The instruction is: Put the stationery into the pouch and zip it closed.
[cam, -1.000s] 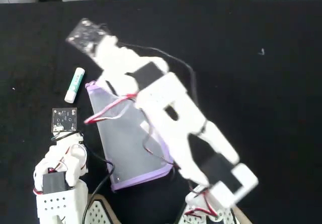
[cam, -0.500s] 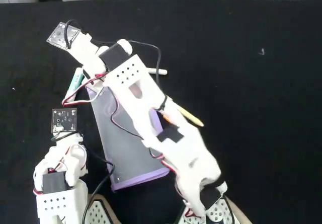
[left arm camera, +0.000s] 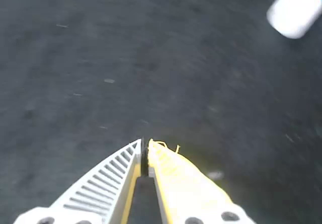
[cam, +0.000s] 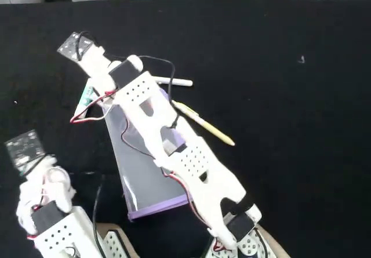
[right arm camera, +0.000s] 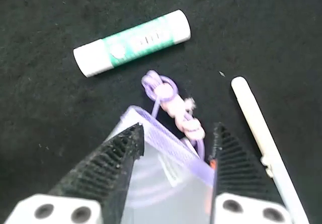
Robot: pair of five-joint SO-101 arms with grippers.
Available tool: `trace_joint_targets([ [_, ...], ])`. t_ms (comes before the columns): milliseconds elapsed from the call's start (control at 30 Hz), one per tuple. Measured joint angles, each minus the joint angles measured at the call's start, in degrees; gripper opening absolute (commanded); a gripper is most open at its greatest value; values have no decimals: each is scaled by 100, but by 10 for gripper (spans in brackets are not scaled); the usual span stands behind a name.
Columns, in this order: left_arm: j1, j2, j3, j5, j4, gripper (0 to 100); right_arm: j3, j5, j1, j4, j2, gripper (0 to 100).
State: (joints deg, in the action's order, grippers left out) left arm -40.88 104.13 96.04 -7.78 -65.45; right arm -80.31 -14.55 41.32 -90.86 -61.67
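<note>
Translucent pouch [cam: 138, 174] with lilac trim, lying flat toward the counter's near left corner; lilac zipper pull [right arm camera: 162, 91] at its far end. Green-and-white glue stick [right arm camera: 132, 43] just beyond. White pen [cam: 177, 82] and yellow pencil [cam: 206, 125] lie rightward.

White perforated arms [cam: 174, 148], red-black cables [cam: 87, 112]

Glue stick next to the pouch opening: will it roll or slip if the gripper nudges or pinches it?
Likely rolls: the glue stick is a round cylinder lying on its side on the flat black table, so a sideways nudge could send it off. Its shell looks smooth, so an off-centre pinch may slip. It looks rigid, probably light.
</note>
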Motion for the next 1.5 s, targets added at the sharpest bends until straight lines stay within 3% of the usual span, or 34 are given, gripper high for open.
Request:
trace_joint_targets([
  [200, -800, 0, 0, 0, 387, 30, 132, 0, 360, 527, -18, 237],
  [433, -853, 0, 0, 0, 396, 30, 132, 0, 615, 712, -18, 237],
  [833, -888, 0, 0, 0, 396, 30, 598, 18, 202, 1292, -624, 236],
  [1100, -888, 0, 0, 0, 396, 30, 598, -299, 35, 519, -624, 139],
  [1267, -888, 0, 0, 0, 396, 30, 563, -782, -273, -193, -607, 138],
  [1500, -888, 0, 0, 0, 396, 30, 554, -844, -369, -264, -615, 135],
])
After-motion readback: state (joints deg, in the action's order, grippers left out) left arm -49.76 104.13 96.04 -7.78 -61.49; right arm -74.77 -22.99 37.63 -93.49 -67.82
